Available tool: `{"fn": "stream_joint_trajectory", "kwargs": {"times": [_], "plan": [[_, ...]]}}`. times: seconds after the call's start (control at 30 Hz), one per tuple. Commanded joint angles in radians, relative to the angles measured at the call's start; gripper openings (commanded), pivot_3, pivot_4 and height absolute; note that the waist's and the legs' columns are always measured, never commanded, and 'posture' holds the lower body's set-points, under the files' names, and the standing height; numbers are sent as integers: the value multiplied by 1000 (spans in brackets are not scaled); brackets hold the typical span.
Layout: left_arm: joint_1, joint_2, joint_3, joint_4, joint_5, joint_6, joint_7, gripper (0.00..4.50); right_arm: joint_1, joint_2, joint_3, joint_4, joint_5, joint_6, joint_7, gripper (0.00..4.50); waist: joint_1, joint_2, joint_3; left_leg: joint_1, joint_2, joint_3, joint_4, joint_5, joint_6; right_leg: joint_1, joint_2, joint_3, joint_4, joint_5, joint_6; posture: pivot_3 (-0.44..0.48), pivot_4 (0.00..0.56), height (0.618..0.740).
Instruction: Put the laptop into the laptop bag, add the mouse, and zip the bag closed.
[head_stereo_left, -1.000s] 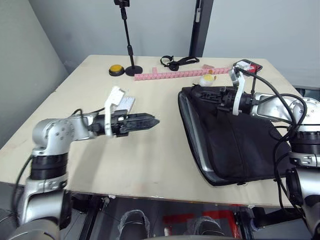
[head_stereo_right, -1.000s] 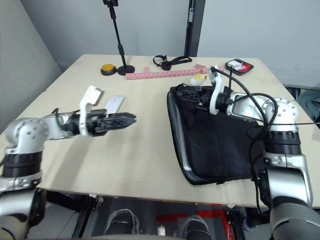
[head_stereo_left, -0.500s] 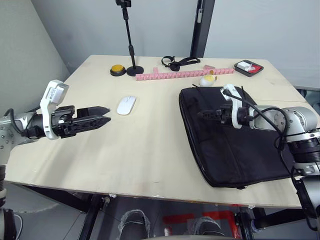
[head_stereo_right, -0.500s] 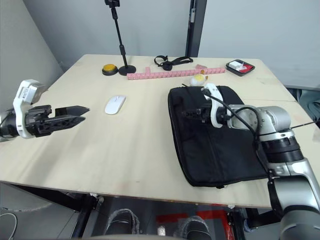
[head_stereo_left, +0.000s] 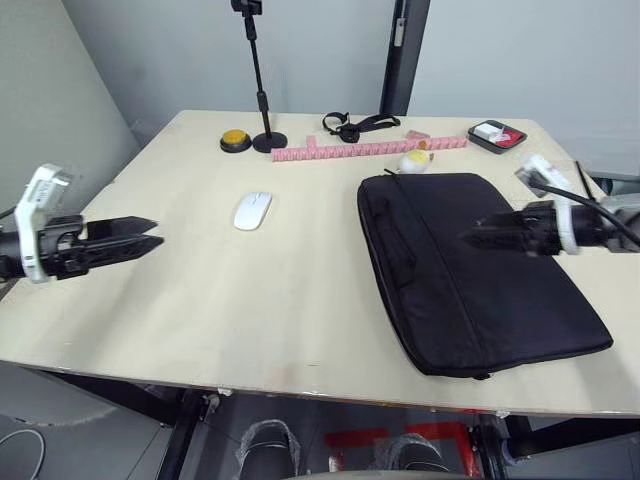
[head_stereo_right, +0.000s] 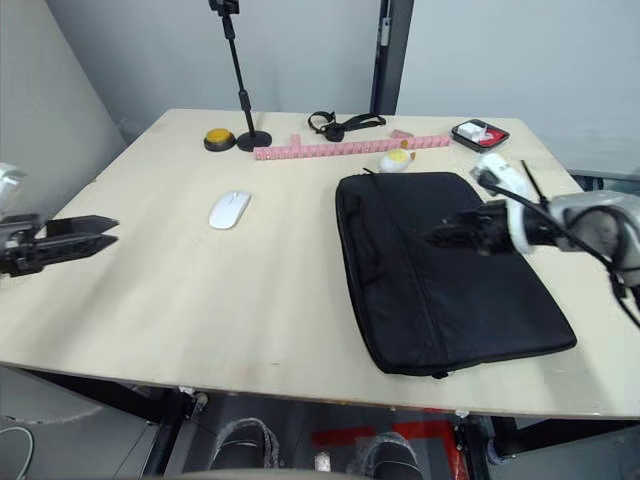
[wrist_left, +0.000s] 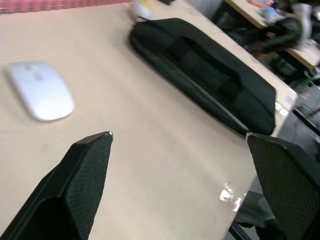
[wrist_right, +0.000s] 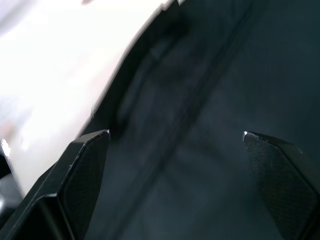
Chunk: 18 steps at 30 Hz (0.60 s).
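Note:
The black laptop bag (head_stereo_left: 470, 270) lies flat on the right half of the table, and the laptop is hidden. A white mouse (head_stereo_left: 252, 210) rests on the bare tabletop left of the bag, seen closer as the mouse (wrist_left: 40, 90) in the left wrist view. My left gripper (head_stereo_left: 158, 231) hovers open at the table's left edge, well short of the mouse, with nothing between its fingers. My right gripper (head_stereo_left: 466, 238) hangs open just above the bag's middle. Its fingers (wrist_right: 80, 170) stand wide apart over the dark fabric.
Along the far side stand a black stand (head_stereo_left: 266, 140), a yellow button (head_stereo_left: 233, 138), a pink strip (head_stereo_left: 365, 149), a black strap (head_stereo_left: 355, 124), a small white and yellow toy (head_stereo_left: 415, 160) and a red tray (head_stereo_left: 497, 134). The table's front edge (head_stereo_left: 300, 385) runs close below the bag.
My right gripper has opened and drawn back to the right over the bag. The left arm has pulled away to the left edge. The bag now lies flat, and the laptop's edge no longer shows.

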Motion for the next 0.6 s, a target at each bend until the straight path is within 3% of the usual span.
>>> {"fn": "stream_joint_trajectory", "kwargs": {"times": [0.03,0.1,0.23,0.4,0.6], "plan": [[18,55,57,79,43,-71,-53,4500,147,-31,-206,-49,-64,-243,147,4459,1,-1,0,0,0,0,0,0,0,0,0,0,1,0,0,0,150,739],[29,74,70,143,75,-116,-69,4500,263,-23,-316,-52,-128,-410,199,4459,1,-1,0,0,1,1,1,0,1,0,0,0,0,-1,-2,0,150,739],[21,95,73,215,102,-155,-89,4500,394,-31,-400,5,-218,-543,244,4459,-2,-3,-1,0,1,1,2,0,3,0,0,0,1,-1,-3,0,150,739],[0,105,63,267,127,-188,-104,4500,440,-24,-467,33,-226,-563,269,4459,-5,-3,-1,3,1,2,3,0,4,1,-1,1,3,-2,-5,0,150,739],[-46,52,16,228,129,-176,-65,4500,444,4,-453,16,-205,-504,247,4459,-6,-3,-2,8,1,3,3,0,4,5,-1,1,4,-3,-6,0,150,739]]}}
